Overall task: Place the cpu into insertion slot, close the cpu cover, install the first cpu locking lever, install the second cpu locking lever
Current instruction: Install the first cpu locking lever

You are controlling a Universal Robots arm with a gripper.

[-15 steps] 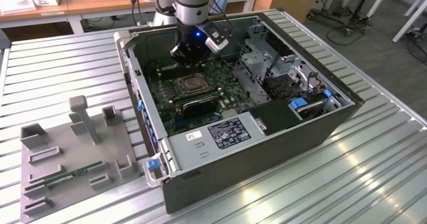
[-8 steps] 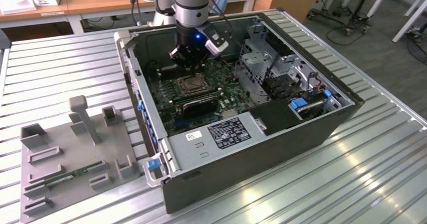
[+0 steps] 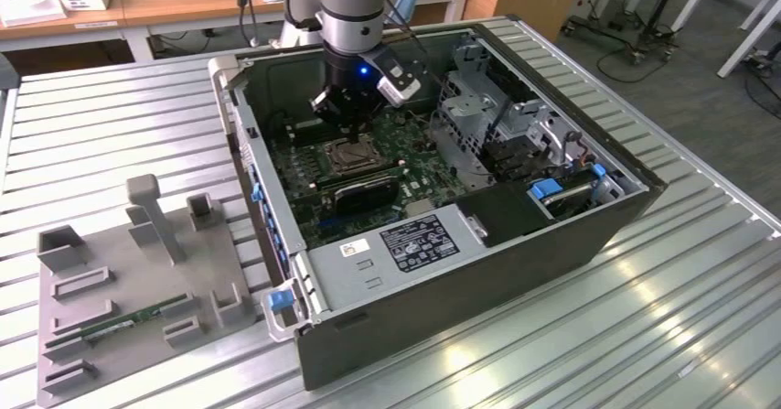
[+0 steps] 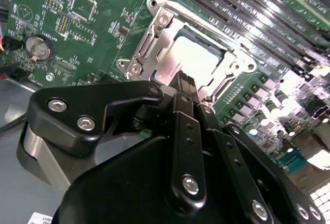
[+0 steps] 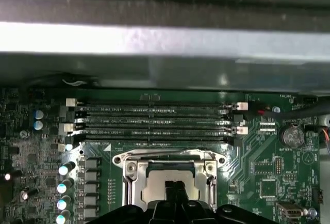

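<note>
Jaws pressed together, nothing visible between them, I hang low inside the open computer case [image 3: 488, 290]. In the second wrist view my black fingertips [image 4: 179, 82] point at the near edge of the cpu [image 4: 198, 59]; whether they touch it I cannot tell. The cpu lies flat in the insertion slot [image 3: 347, 157], its dull silver-tan face catching the light. The cpu cover [image 4: 149, 46], a thin silver frame, lies down around it, and the chip's face shows through the cover's square window in both wrist views.

Green motherboard [image 4: 103, 38] surrounds the socket. Just beyond it in the first wrist view run long black memory slots [image 5: 154, 121], and off to one side sits a round coin battery [image 5: 292, 136].

The case also holds a grey perforated drive cage [image 3: 470, 107] and a grey box [image 3: 366, 272] carrying a white label [image 3: 419, 242] with dark print and a smaller white sticker.

Well apart, toward the exterior view's left, a grey holder [image 3: 123, 272] rests on the slatted metal tabletop [image 3: 110, 125], with a green memory stick [image 3: 132, 320] lying in it.
</note>
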